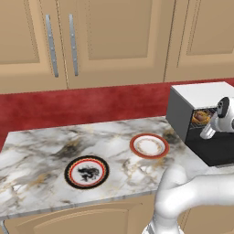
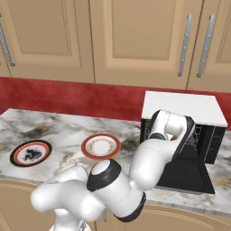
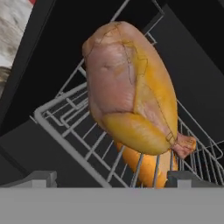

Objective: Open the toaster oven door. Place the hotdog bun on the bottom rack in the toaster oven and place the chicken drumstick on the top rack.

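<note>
Drumstick (image 3: 131, 87) is laid on top rack (image 3: 70, 118) w/ bun (image 3: 146, 168) seen below; gripper (image 3: 111, 179) fingers are spread apart, nothing gripped, so release seems done.

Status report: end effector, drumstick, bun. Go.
End effector open, holding nothing. Drumstick lying on top rack. Bun beneath it, seen through the wires. Oven door down; nothing in the way.

Toaster oven (image 1: 201, 107) stood at bench (image 1: 41, 155) right edge, door lowered, browned food seen inside. Red-rimmed plate (image 1: 149, 146) near oven; black-rimmed plate (image 1: 87, 172) toward front edge. Arm reached into oven.
</note>
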